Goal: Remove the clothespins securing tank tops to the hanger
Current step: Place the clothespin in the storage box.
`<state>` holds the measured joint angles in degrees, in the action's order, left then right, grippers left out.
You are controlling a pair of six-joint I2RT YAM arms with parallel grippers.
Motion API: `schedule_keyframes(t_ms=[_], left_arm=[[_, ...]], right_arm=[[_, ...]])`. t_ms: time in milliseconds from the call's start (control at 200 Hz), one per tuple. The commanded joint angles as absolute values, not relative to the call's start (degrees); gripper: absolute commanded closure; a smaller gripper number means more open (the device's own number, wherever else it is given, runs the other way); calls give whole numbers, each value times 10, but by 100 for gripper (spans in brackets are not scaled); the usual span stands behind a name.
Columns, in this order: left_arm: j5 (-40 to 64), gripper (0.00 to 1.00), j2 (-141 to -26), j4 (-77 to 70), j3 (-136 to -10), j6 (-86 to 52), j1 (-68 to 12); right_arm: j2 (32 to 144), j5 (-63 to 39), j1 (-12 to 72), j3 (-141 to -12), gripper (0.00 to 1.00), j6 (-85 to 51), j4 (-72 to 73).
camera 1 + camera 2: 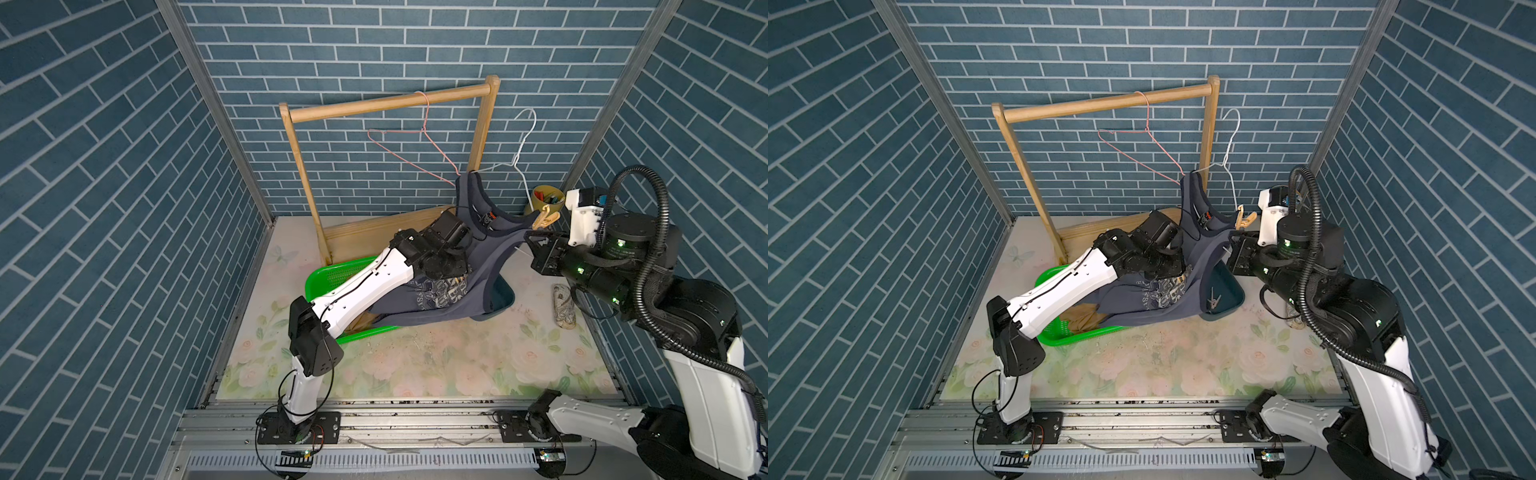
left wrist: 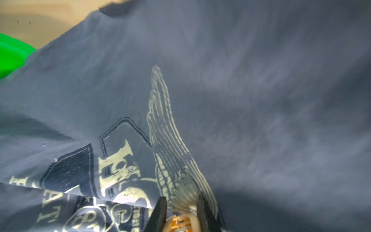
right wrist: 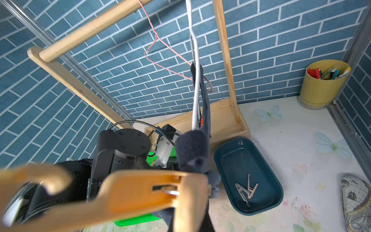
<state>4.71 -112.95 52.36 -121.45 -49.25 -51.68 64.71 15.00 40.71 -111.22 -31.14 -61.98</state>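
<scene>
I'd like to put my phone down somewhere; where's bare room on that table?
The flowered table cover is bare along the front, between the green plastic basket and the metal rail. Crowded behind: wooden rack, dark grey-blue tank top, teal plastic tray.

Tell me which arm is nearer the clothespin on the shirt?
Right. Its fingers sit just beside the clothespin; the left arm is across the shirt, at its print.

Looks like a robot-lab test booth dressed as a laundry corner: blue brick-print panels (image 1: 415, 41) framed by aluminium posts (image 1: 214, 104), a floral-print tabletop (image 1: 457, 365), a left arm (image 1: 361, 282) and right arm (image 1: 702, 399) bolted to a metal rail (image 1: 415, 419), a small wooden clothes rack (image 1: 395, 102).
</scene>
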Motion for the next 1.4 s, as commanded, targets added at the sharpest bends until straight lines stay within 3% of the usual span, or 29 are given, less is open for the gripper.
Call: schedule_keyframes(t_ms=[0, 250, 420, 690, 1145, 1395], left_arm=[[26, 76, -1104, 547, -1234, -482, -520], [-3, 75, -1011, 625, -1221, -464, -541], [-8, 75, -984, 614, -1203, -499, -580], [-88, 75, -1061, 533, -1192, -475, -661], [-373, 76, -1159, 351, -1081, -469, -705], [-366, 75, -1254, 320, -1148, -441, -706]], right_arm=[[658, 158, 405, -1115, 100, -300, -601], [690, 126, 386, -1092, 100, -296, -616], [723, 18, 329, -1071, 100, -312, -595], [785, -120, 264, -1112, 100, -313, -580], [821, -286, 224, -1094, 100, -374, -518], [817, -309, 211, -1093, 100, -374, -548]])
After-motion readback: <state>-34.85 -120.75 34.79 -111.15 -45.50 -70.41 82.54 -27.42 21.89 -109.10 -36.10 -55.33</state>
